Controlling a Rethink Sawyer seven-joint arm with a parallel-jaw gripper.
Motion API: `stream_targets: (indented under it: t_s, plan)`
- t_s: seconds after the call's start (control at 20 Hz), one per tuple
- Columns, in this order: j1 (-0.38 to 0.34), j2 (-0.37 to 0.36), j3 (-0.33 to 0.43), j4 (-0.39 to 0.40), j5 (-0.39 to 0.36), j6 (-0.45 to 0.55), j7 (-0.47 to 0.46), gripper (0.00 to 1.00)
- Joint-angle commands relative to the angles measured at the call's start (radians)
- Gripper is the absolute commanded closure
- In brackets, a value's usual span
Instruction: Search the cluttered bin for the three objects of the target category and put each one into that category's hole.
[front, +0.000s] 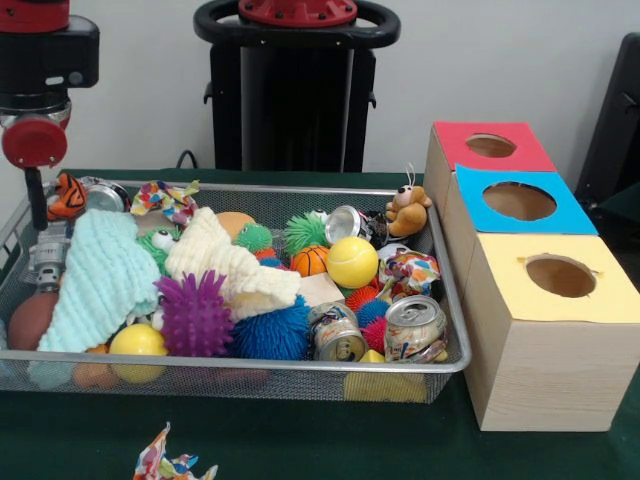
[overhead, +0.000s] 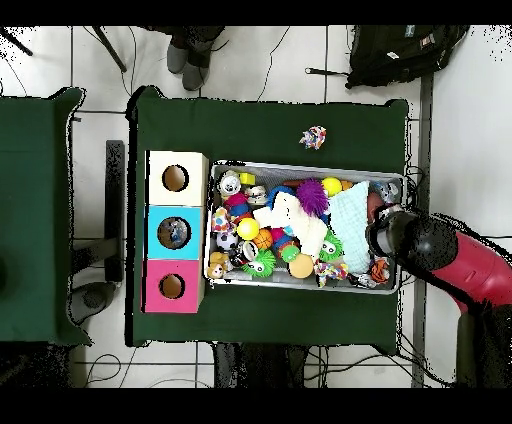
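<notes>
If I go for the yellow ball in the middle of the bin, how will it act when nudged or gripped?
The yellow ball looks smooth and round, so it would probably roll if pushed. It sits high on the clutter beside the small basketball, so it may drop into a gap. Its smooth skin could slip from the jaws.

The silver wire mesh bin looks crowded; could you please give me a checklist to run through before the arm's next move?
1. Holes in the red-topped box, blue-topped box and yellow-topped box unblocked: ok.
2. Gripper above the silver wire mesh bin: ok.
3. Gripper open: cannot tell.
4. Crushed silver can lying uncovered on top: ok.
5. Nothing hidden under the pale green knitted cloth: cannot tell.
6. Everything inside the bin: not ok, a colourful crumpled wrapper lies on the green table.
</notes>
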Motion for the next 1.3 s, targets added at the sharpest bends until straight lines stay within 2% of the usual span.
stream_targets:
  t_s: [0.05, 0.15, 0.45, 0.85, 1.3]
  plan:
    - [0.016, -0.004, 0.096, 0.097, 0.008, 0.089, -0.064, 0.0]
    - [0.022, -0.011, 0.086, 0.093, -0.028, 0.048, -0.079, 0.0]
    - [0.012, -0.036, 0.107, 0.095, -0.091, 0.01, -0.159, 0.0]
    - [0.011, -0.041, 0.129, 0.093, -0.137, -0.013, -0.159, 0.0]
    - [-0.008, -0.045, 0.158, 0.089, -0.15, 0.012, -0.159, 0.0]
